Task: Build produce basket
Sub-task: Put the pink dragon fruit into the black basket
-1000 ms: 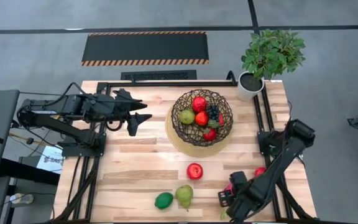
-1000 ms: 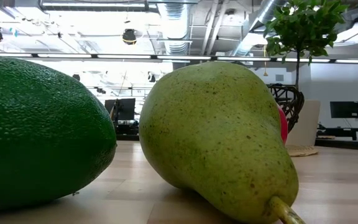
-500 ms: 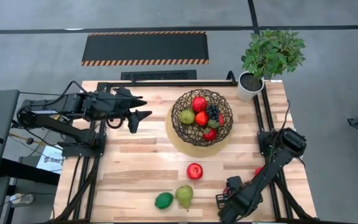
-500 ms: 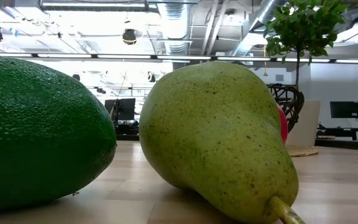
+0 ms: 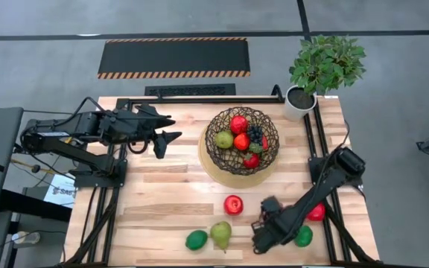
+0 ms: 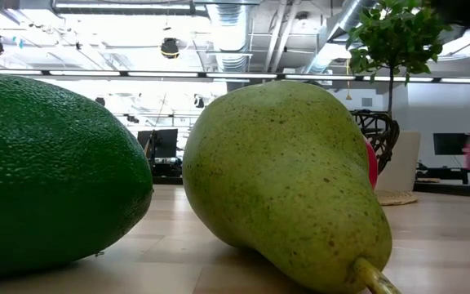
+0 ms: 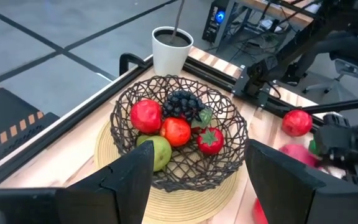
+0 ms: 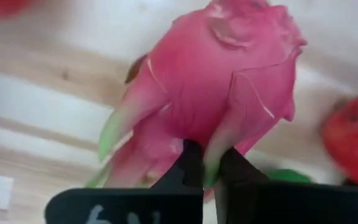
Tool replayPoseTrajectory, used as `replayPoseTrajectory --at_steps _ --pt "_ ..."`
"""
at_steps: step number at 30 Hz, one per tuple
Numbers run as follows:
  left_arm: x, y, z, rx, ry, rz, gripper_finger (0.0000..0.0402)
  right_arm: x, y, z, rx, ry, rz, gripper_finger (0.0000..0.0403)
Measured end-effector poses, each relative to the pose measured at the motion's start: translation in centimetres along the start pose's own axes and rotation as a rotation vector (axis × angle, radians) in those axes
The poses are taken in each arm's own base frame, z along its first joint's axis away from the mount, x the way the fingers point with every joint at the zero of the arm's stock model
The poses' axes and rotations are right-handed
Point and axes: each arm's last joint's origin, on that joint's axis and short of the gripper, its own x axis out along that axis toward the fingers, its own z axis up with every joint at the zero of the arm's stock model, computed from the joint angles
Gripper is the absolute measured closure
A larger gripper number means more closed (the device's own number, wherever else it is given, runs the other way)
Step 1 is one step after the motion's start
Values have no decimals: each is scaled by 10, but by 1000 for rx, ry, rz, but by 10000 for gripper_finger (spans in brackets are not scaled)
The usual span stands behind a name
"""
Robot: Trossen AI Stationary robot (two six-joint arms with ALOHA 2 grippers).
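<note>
While my right gripper (image 8: pixel 202 163) closes on the dragon fruit (image 8: pixel 213 93) at the table's near edge, I judge the basket (image 5: pixel 242 140) at its 12 o'clock; left gripper (image 5: pixel 166 140) waits apart.

Pale wood-plank table (image 5: pixel 162 197), dark woven-wire basket (image 7: pixel 229 112), speckled matt pear (image 6: pixel 288 184).

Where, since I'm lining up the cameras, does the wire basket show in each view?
High view: basket at the table's far side, right of centre.
Low view: basket at right, behind the pear.
Left wrist view: basket mid-picture.
Right wrist view: not in it.
Shared landmark: the potted plant beside it.
</note>
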Motion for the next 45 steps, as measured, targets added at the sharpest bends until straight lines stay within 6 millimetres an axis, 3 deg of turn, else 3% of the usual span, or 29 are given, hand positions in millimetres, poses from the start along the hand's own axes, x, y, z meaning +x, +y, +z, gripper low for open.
replayPoseTrajectory --at_steps 6,13,21,28,34,38,45 --pt "1 2 0 -3 8 15 166 -41 -26 26 -43 -4 76 401" --pt "1 3 0 -10 8 14 166 -98 -75 53 -66 -16 293 402" --pt "1 3 0 -41 9 15 166 -141 -119 110 -103 -349 555 402" --pt "1 3 0 -95 9 15 166 -139 -119 175 -376 -554 388 403" --pt "1 3 0 -114 8 17 166 -121 -105 217 -687 -578 179 403" --pt "1 3 0 -132 0 30 166 -109 -90 229 -841 -553 144 403" --pt "1 3 0 -136 -4 37 166 -84 -59 232 -1110 -494 46 401"
